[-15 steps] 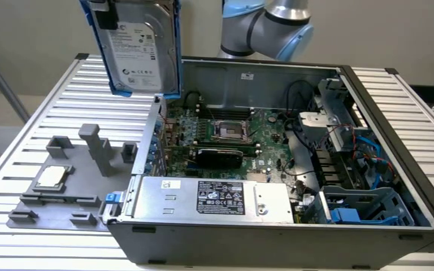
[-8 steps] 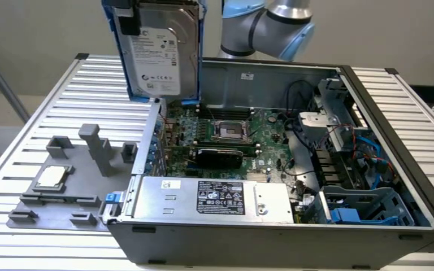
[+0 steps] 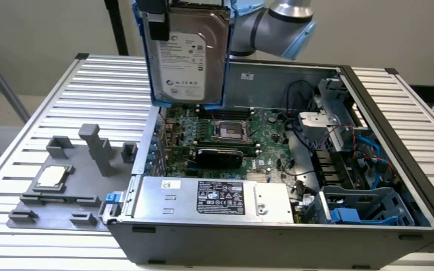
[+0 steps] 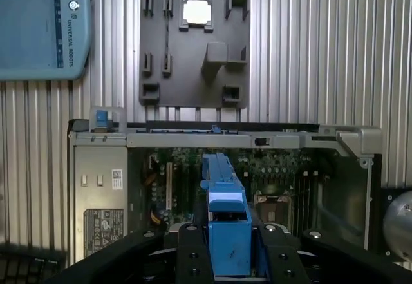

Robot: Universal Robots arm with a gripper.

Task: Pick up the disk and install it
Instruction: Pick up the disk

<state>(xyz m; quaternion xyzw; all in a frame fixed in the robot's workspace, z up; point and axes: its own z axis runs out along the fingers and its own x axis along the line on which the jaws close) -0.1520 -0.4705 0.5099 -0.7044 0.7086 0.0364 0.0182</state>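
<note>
The gripper point(image 4: 228, 261) clamps the disk point(image 3: 189, 59) upright above the open computer case point(image 3: 277, 244), which holds motherboard point(image 3: 225, 132), power supply point(image 3: 217, 197) and blue drive cage point(image 3: 369, 206).

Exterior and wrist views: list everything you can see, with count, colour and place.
disk: one, silver-grey in blue carrier, held upright above the case
case: one, dark grey, open, on the table
motherboard: one, green, inside the case
power supply: one, silver, inside the case
drive cage: one, blue, case corner at the exterior view's right
plate: one, grey, on the table beside the case
CPU chip: one, silver, on the plate
pendant: one, light blue, beside the plate
table: one, white, slatted
arm: one, silver and blue, above the case
gripper: one, black, shut on the disk
</note>
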